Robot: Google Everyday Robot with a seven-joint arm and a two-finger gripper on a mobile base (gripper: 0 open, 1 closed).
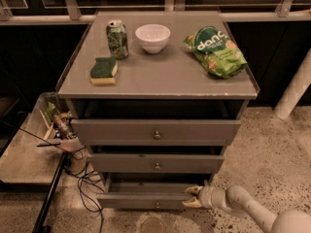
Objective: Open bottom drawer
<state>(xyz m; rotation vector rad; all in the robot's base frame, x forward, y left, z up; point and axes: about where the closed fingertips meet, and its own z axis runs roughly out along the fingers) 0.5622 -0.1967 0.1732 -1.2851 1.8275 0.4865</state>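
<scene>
The bottom drawer (141, 201), lowest of three grey drawers with a slim front and a small round knob (156, 205), stands pulled out a little, and a strip of its tray shows behind the front. My gripper (192, 197) reaches in from the lower right. Its pale fingers (194, 190) sit at the right end of the drawer front, one above its top edge and one in front, closed on it. The middle drawer (156, 163) and the top drawer (155, 130) also stand slightly out.
On the cabinet top (160, 76) are a green can (117, 39), a white bowl (152, 37), a green chip bag (215, 50) and a sponge (103, 70). A box of clutter (56, 125) and cables (82, 178) lie left. A white pole (291, 91) stands right.
</scene>
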